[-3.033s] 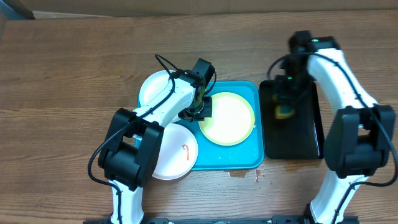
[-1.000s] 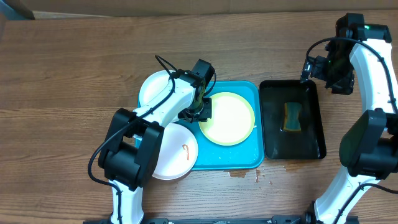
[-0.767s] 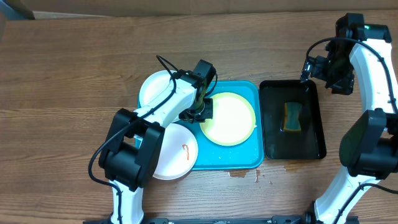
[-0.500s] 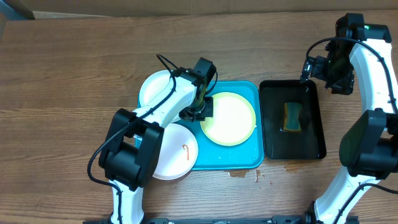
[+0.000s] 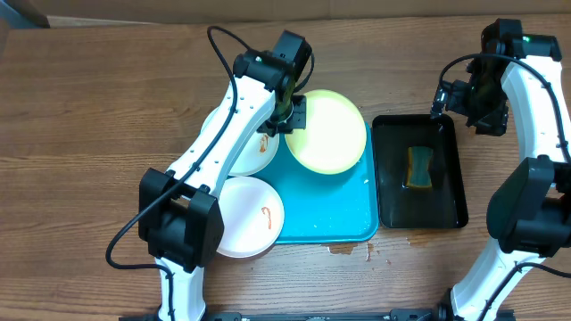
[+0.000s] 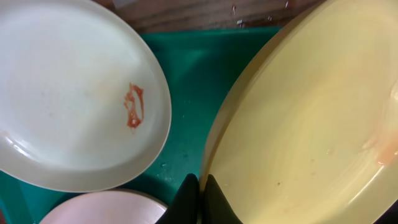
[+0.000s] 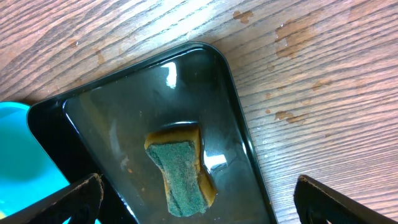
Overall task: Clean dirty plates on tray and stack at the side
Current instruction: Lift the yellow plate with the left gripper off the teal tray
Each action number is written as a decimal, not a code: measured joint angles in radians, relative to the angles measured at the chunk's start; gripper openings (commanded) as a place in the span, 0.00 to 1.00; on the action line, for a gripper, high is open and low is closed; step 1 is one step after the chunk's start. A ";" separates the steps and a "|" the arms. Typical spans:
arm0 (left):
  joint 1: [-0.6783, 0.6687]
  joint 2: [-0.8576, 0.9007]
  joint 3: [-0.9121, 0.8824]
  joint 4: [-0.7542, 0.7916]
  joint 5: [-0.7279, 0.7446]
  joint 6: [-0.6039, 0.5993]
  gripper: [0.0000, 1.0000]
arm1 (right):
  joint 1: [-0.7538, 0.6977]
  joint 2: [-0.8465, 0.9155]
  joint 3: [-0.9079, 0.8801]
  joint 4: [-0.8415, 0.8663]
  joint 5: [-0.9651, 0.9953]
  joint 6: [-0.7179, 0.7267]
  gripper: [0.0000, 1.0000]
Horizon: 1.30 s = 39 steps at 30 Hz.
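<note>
**Left gripper** [image 6: 198, 198] is pinching the rim of the pale yellow-green plate [image 5: 328, 132] between fully closed jaws. The plate is spreading ahead and to the right of the fingers, overhanging the far edge of the turquoise tray [image 5: 332, 218]. To the fingers' left a smeared white plate [image 6: 74, 93] is lying, and behind them a second white plate [image 5: 250, 214].

The held plate is judged stiff, light and smooth, probably slick. A pinch at one rim point is leaving its weight levering outward, so slipping or swinging is the risk.

The left arm is reaching long across the tray, wrist pointing down.

**Right gripper** [image 7: 208, 198] is hanging wide apart and empty. The sponge [image 7: 180, 169] is lying below it in the black tray [image 5: 442, 192].
</note>
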 measured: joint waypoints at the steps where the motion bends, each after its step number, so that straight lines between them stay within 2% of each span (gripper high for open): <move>1: -0.004 0.000 0.014 -0.002 -0.012 0.000 0.05 | 0.000 0.000 0.000 -0.001 0.000 0.001 1.00; 8: -0.091 0.000 0.063 0.010 -0.146 -0.008 0.04 | 0.000 0.000 0.000 0.000 0.000 0.002 1.00; 24: -0.473 0.000 0.064 0.117 -0.555 -0.008 0.04 | 0.000 0.000 0.000 0.000 0.000 0.002 1.00; 39: -0.640 0.000 0.064 0.132 -0.826 -0.008 0.04 | 0.000 0.000 0.000 0.000 0.000 0.002 1.00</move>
